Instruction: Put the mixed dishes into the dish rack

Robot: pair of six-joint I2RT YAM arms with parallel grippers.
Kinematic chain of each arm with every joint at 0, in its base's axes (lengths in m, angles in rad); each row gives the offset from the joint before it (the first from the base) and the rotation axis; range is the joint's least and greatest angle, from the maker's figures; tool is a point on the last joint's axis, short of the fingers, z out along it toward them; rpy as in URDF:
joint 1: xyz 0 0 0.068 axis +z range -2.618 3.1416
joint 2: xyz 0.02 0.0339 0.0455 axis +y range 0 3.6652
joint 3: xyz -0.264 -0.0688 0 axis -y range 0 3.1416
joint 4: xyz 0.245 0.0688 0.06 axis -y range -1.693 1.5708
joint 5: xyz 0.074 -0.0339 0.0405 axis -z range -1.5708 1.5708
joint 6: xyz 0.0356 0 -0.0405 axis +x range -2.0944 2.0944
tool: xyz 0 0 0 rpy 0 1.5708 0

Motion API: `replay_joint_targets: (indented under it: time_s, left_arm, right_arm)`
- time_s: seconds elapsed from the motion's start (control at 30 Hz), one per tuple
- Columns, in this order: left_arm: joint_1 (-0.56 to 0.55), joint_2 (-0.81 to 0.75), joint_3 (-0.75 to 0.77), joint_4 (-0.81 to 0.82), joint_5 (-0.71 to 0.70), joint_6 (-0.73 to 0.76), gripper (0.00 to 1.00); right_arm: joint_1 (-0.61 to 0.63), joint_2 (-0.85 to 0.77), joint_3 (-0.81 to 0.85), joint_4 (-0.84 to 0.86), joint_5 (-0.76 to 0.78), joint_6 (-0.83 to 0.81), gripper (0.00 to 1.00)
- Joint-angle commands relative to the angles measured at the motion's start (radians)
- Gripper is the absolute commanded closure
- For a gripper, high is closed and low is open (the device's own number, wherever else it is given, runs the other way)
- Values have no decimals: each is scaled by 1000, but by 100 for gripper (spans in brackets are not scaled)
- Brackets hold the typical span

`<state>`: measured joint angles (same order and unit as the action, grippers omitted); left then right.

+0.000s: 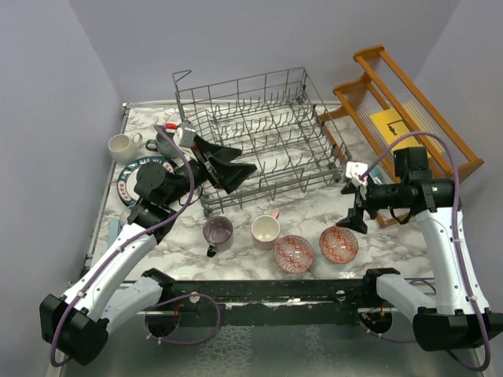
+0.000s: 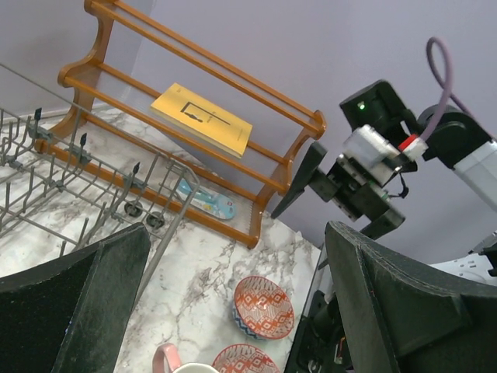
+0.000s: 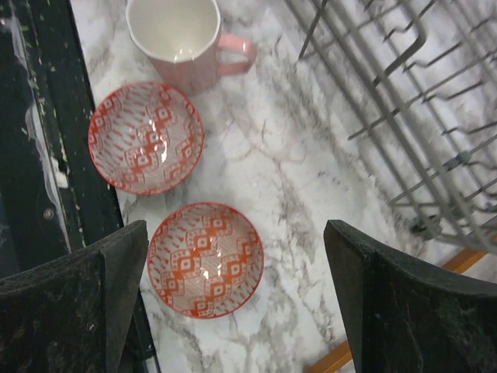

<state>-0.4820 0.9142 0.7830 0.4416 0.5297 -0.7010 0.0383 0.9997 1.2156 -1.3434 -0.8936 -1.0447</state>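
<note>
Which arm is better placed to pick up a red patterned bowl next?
Right. The right gripper hangs open almost directly above the bowl nearest it. The left gripper, also open, sits over the dish rack at its near corner, farther from both bowls.

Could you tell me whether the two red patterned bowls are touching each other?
Apart. The right wrist view looks down on one bowl and the other bowl; a strip of marble table shows between their rims.

Two bowls (image 1: 294, 254) (image 1: 339, 244), four mugs (image 1: 218, 232) (image 1: 265, 230) (image 1: 122, 147) (image 1: 167, 144), one plate (image 1: 124, 185), one wire rack (image 1: 267, 126), one wooden rack (image 1: 409, 94).
</note>
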Motion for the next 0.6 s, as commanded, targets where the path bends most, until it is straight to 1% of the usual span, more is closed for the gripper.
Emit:
replay_joint_targets:
  time_s: [0.0, 0.13, 0.33, 0.57]
  left_arm:
    - [-6, -23, -23, 57, -18, -13, 1]
    - [-7, -25, -38, 77, -17, -24, 1]
    - [-10, -25, -52, 92, -16, -35, 1]
    - [-11, -28, -63, 98, -21, -34, 1]
  right_arm:
    - [2, -43, -131, 44, 156, -52, 6]
    - [2, -60, -276, 135, 224, -76, 9]
    - [2, -42, -436, 333, 308, -92, 10]
    - [1, 5, -559, 557, 385, -86, 12]
